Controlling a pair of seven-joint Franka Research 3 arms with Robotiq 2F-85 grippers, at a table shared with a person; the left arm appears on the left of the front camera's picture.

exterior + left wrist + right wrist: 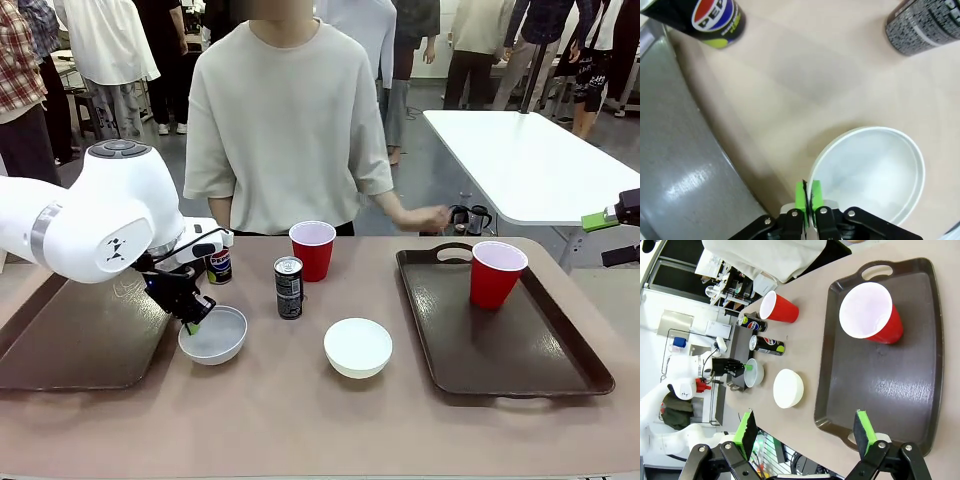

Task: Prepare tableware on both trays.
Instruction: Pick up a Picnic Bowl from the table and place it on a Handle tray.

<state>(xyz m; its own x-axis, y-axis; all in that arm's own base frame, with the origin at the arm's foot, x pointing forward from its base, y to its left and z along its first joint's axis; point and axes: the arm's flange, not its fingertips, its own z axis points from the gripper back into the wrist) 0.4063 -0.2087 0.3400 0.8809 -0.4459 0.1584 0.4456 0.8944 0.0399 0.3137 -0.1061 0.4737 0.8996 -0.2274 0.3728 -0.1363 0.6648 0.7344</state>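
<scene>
My left gripper [194, 322] is shut on the left rim of a small white bowl [213, 336], which rests on the table just right of the left tray [70, 345]. In the left wrist view the green pads [801, 196] pinch that bowl's [872, 172] rim, with the tray [670, 150] alongside. A second white bowl [358, 347] sits mid-table. Behind them stand a Pepsi can [219, 266], a dark can [288, 287] and a red cup [312, 248]. Another red cup [496, 272] stands on the right tray [500, 350]. My right gripper [807, 432] hangs open by that tray's [890, 375] right side.
A person stands at the far side of the table, one hand [432, 216] held out near the right tray's far handle. A white table [520, 160] stands behind at the right, and several people stand farther back.
</scene>
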